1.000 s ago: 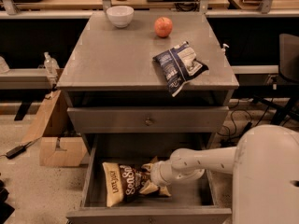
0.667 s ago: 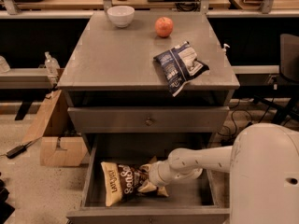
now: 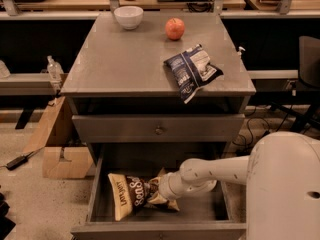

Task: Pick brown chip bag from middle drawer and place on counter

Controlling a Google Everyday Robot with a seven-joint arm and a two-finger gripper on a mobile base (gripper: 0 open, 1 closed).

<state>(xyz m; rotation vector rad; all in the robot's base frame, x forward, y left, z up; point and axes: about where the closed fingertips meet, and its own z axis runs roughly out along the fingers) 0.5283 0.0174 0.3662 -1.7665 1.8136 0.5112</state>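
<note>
Camera view: brown chip bag (image 3: pixel 131 196) axis left-right; tool (image 3: pixel 160 189) right end.

A brown chip bag (image 3: pixel 131 194) in the open middle drawer
The bag is dark brown with pale yellow ends and white lettering; the white tool (image 3: pixel 161 191) sits at its right end. On the plain grey table (image 3: pixel 125 59): a dark blue and white bag (image 3: pixel 192 71), a red-orange apple (image 3: pixel 175 28), a white bowl (image 3: pixel 128 17).
</note>
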